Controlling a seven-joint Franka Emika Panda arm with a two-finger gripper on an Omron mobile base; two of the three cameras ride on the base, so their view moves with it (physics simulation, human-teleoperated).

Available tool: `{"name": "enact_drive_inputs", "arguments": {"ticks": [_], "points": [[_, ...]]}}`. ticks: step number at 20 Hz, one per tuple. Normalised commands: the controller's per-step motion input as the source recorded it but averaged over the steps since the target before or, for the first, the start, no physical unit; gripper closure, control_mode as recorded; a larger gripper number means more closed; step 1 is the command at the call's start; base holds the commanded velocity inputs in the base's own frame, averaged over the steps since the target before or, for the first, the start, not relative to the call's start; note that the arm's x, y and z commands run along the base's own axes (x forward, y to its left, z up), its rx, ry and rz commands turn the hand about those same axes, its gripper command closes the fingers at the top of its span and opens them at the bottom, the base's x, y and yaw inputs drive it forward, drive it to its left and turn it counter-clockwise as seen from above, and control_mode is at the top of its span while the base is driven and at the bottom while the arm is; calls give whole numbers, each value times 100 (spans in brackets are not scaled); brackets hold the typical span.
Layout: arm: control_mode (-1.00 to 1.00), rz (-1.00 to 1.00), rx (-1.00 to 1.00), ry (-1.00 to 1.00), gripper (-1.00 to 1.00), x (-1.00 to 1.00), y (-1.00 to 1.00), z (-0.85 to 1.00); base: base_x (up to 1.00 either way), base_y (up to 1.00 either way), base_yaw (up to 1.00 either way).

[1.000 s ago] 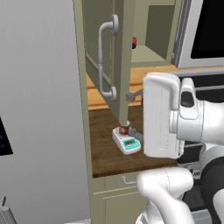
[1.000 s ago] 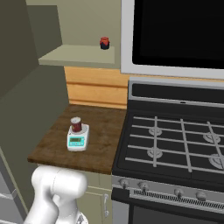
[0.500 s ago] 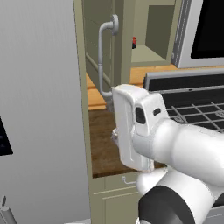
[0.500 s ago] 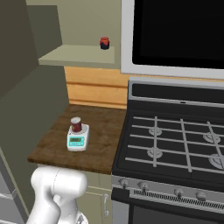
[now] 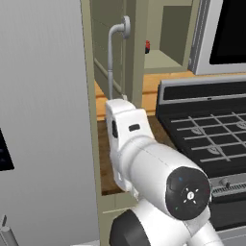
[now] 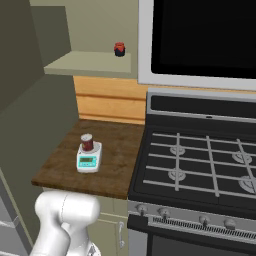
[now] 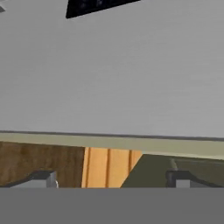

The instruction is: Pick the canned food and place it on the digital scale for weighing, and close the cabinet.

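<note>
the canned food [image 6: 87,142] is sitting upright on the digital scale [image 6: 89,157], which is on the wooden worktop [image 6: 60,167] left of the stove [image 6: 200,170]. the cabinet [image 5: 137,57] door is swung open, its grey bar handle [image 5: 113,53] sticking out above the arm. the gripper [image 7: 111,179] is spread wide with nothing in it, next to a big grey panel [image 7: 113,70].

Countertop [image 6: 115,165] dark matt wood grain; cabinet [image 5: 136,53] door smooth matt olive; stove [image 6: 200,165] glossy black, metal grates.
</note>
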Motion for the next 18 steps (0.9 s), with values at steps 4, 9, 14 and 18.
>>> {"name": "enact_drive_inputs", "arguments": {"ticks": [4,9,14,18], "points": [[-100,-8,-2,13,-100,44,-3,0,0,0,0],[-100,-10,-12,0,-100,41,0,0,0,0,0],[-100,-7,-14,0,-100,58,0,-1,0,0,0],[-100,-1,-18,0,-100,87,17,-21,0,0,0]]}}
